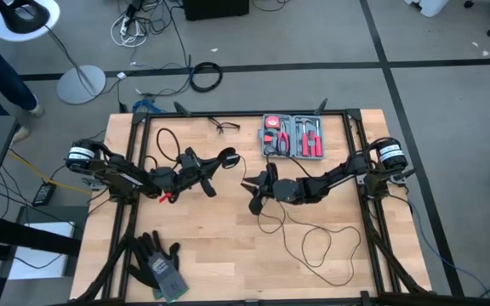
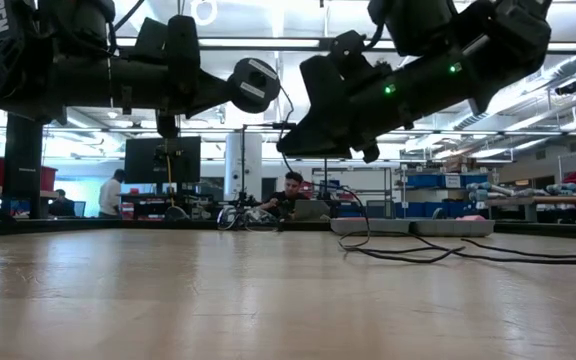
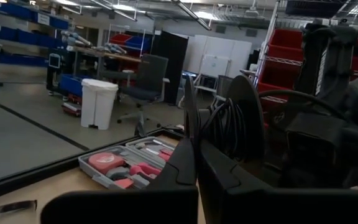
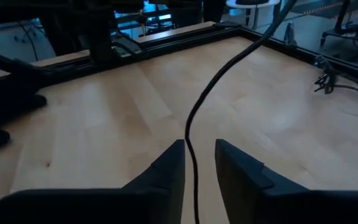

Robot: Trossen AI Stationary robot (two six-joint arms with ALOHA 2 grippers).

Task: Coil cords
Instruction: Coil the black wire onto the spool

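The cord is a thin black cable ending in a round black puck (image 2: 255,83) with a pale centre. My left gripper (image 1: 217,163) is above the table's middle, shut on the puck end, where several turns of cord (image 3: 224,124) are bunched. From there the cord runs to my right gripper (image 1: 251,189), just right of the middle. That gripper is open, with the cord (image 4: 194,158) passing through the gap between its fingers. The rest of the cord (image 1: 313,242) lies in loose loops on the table at the near right. My left gripper pinches the wound turns of cord right beside the puck (image 3: 244,118) between its two shut fingers (image 3: 185,165). The fingers come in about level from the table's left. Puck and turns are lifted clear of the table, and the cord hangs slack from them. My right gripper has the cord (image 4: 191,140) in its gap; whether a finger touches it, I cannot tell.
An open grey case of red-handled tools (image 1: 294,136) lies at the far right. A pair of black-framed glasses is at the far edge. A pair of dark gloves (image 1: 158,263) is at the near left. Bare wood (image 1: 219,246) lies between the gloves and the cord loops.
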